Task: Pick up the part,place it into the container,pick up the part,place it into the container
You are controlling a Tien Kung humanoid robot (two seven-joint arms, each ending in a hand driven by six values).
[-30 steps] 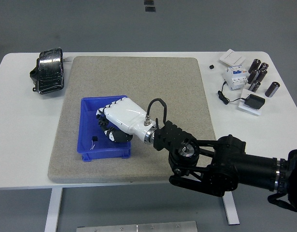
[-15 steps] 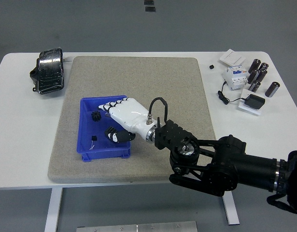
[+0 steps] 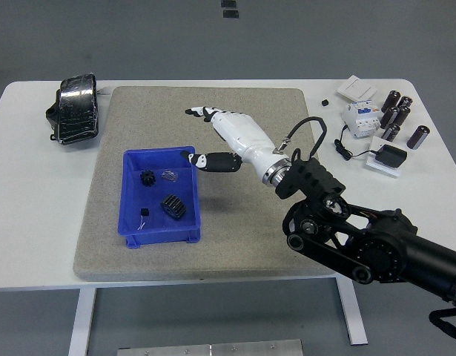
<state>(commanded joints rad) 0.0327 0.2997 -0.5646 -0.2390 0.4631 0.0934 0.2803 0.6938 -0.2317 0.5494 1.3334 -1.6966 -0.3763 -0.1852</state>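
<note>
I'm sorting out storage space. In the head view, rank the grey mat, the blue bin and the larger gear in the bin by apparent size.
1. Grey mat
2. Blue bin
3. Larger gear

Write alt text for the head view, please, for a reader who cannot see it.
The robot's right hand, fingers spread and empty, hovers over a grey mat just right of a blue bin holding two black gears and small parts. A black bundle lies far left on the white table; cylinders and electrical parts sit far right.
</note>
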